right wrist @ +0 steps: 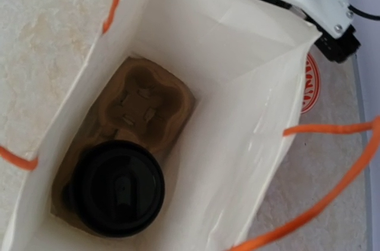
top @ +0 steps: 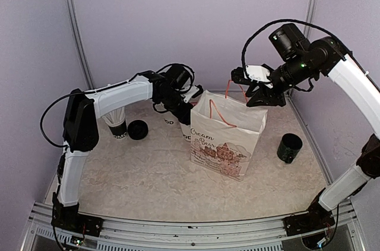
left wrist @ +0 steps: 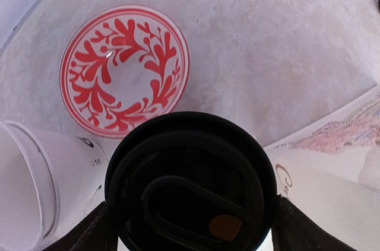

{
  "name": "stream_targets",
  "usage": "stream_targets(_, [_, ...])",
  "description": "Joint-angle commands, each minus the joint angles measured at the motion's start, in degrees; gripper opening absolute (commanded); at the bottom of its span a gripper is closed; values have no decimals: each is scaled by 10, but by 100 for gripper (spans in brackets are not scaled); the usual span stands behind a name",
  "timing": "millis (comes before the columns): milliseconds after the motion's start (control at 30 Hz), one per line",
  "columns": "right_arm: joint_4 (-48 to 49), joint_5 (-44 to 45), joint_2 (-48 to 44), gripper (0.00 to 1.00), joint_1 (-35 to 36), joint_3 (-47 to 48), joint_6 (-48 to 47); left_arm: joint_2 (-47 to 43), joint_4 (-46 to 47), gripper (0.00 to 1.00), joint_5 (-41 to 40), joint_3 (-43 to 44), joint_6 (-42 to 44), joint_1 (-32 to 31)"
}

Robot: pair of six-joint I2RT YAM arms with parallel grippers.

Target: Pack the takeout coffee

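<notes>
The black lid [left wrist: 190, 186] of the second coffee cup [top: 186, 134] sits squarely between the left fingers [left wrist: 86, 234], one dark finger showing at each side just under its rim. The lid hides where finger meets paper, so I cannot tell whether they press yet or only straddle it. The cup stands on the worktop [left wrist: 267, 55], with the paper bag [top: 228, 138] just outside the right-hand finger and another white cup [left wrist: 35, 174] close outside the left-hand one. A red-patterned plate [left wrist: 124, 70] lies beyond the fingertips.

The right fingers [top: 255, 98] hang over the bag's mouth. The orange handle [right wrist: 332, 127] loops up clear of them. Directly below them the first cup [right wrist: 119, 188] sits in the cardboard carrier [right wrist: 148, 99], with an empty socket [right wrist: 139, 105] beside it.

The step looks like grasping and lifting. It is probably best to squeeze the paper wall below the lid gently, since a hard pinch may buckle the cup or pop the lid. Then rise straight up past the neighbouring cup, clear the bag's rim, stay upright, and lower into the empty socket while the mouth is held wide
</notes>
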Motion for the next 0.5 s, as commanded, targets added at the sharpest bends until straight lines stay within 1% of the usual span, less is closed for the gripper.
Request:
stream_targets(0, [1, -16, 5, 30, -6, 4, -2, -64, -33, 75, -10, -55, -10, 3])
stream_targets(133, [1, -18, 8, 31, -6, 6, -3, -130, -28, 75, -27, -135, -14, 1])
stream_targets(300, [1, -22, 12, 31, -7, 9, -5, -214, -23, 76, -66, -242, -27, -9])
stream_targets(467, [-1, -26, 16, 31, -6, 17, -8, -274, -24, 81, -86, -313, -38, -40])
